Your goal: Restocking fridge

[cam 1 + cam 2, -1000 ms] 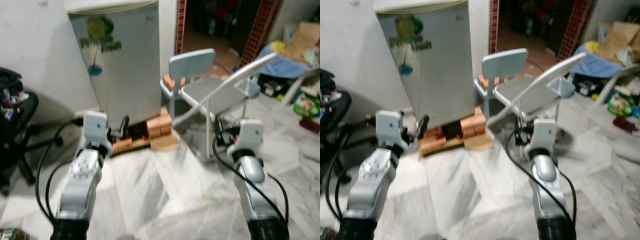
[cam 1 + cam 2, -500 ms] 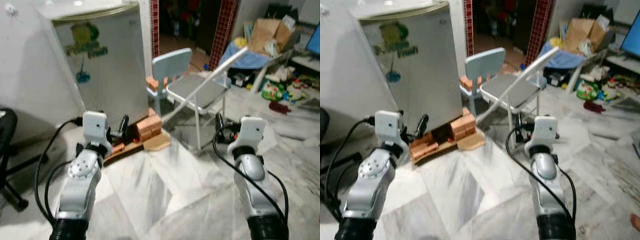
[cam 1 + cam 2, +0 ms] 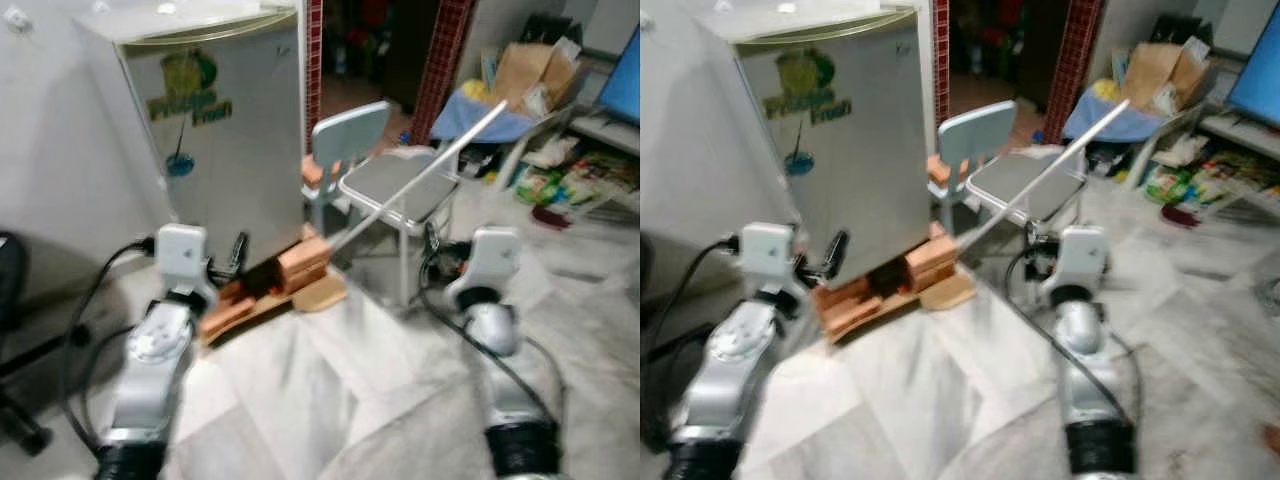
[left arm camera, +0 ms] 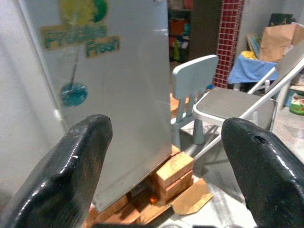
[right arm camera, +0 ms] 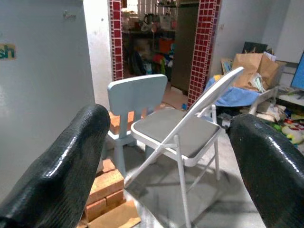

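Lower frame: left claw (image 4: 161, 156) and right claw (image 5: 166, 161) both raised over marble floor (image 3: 330, 400), fingers spread wide, gripping nothing. Beyond them, upper left of frame, fridge (image 3: 225, 120) with door shut, sitting on bricks (image 3: 300, 265). Right of it small blue chair (image 3: 345, 140), then grey folding chair (image 3: 405, 190)

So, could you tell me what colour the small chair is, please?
Pale blue; the small chair shows best in the right wrist view.
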Robot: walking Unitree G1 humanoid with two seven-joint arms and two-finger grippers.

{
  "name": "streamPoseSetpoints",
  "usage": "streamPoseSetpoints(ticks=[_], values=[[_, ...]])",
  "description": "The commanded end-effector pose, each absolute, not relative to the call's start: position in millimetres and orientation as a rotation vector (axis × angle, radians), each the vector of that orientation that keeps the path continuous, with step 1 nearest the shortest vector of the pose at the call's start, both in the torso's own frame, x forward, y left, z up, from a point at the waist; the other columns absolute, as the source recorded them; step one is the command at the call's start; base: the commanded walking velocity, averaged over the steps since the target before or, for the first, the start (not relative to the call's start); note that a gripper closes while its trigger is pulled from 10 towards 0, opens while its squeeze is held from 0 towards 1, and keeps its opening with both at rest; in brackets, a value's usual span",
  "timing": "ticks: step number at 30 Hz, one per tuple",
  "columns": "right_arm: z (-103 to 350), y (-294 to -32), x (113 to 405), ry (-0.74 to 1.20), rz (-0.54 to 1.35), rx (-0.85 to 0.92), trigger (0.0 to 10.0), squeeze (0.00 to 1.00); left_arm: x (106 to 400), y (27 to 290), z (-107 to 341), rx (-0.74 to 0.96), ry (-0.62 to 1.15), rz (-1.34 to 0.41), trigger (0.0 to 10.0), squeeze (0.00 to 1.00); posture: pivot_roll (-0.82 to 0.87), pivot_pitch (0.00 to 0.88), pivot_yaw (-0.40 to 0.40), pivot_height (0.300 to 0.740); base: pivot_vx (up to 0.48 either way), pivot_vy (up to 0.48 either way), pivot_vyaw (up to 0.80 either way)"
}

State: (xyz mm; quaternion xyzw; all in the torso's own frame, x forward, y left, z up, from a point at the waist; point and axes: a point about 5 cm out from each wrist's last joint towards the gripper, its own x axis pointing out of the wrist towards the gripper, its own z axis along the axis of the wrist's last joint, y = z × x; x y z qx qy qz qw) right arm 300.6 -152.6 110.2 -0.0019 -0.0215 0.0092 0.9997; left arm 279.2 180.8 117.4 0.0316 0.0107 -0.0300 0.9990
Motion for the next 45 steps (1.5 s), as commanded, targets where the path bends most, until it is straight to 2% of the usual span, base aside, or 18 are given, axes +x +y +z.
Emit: streamPoseSetpoints(ticks=[1, 4, 8, 13, 19, 27, 36, 45], values=[[116, -165, 303, -0.059, -0.012, -0.023, 10.0, 0.00, 282, 172, 122, 0.060, 0.003, -0.084, 10.0, 0.00, 0.04, 0.000, 0.005, 0.740, 0.000, 0.431, -0.59], [119, -166, 306, -0.069, -0.015, -0.030, 10.0, 0.00, 283, 174, 123, 0.061, 0.001, -0.074, 10.0, 0.00, 0.05, 0.000, 0.008, 0.740, 0.000, 0.437, -0.59], [132, -164, 310, -0.117, 0.000, -0.064, 10.0, 0.00, 281, 178, 118, -0.045, 0.046, -0.009, 10.0, 0.00, 0.03, 0.000, 0.026, 0.740, 0.000, 0.457, -0.59], [131, -169, 307, -0.117, -0.023, -0.068, 10.0, 0.00, 277, 180, 117, -0.015, 0.047, -0.018, 10.0, 0.00, 0.04, 0.000, 0.031, 0.740, 0.000, 0.458, -0.12], [114, -175, 297, -0.054, -0.033, -0.065, 10.0, 0.00, 272, 181, 115, 0.014, 0.050, -0.020, 10.0, 0.00, 0.06, 0.000, 0.000, 0.740, 0.000, 0.461, 0.00], [114, -168, 300, -0.051, -0.009, -0.062, 10.0, 0.00, 269, 190, 114, -0.014, 0.062, -0.010, 10.0, 0.00, 0.07, 0.000, -0.005, 0.740, 0.233, 0.352, -0.62], [114, -174, 298, -0.056, -0.023, -0.068, 10.0, 0.00, 269, 188, 113, -0.001, 0.053, -0.040, 10.0, 0.00, 0.06, 0.000, -0.005, 0.740, 0.257, 0.359, -0.78], [118, -171, 304, -0.065, 0.001, -0.077, 10.0, 0.00, 268, 191, 112, -0.013, 0.057, -0.004, 10.0, 0.00, 0.08, 0.000, -0.030, 0.740, 0.000, 0.424, 0.00]])
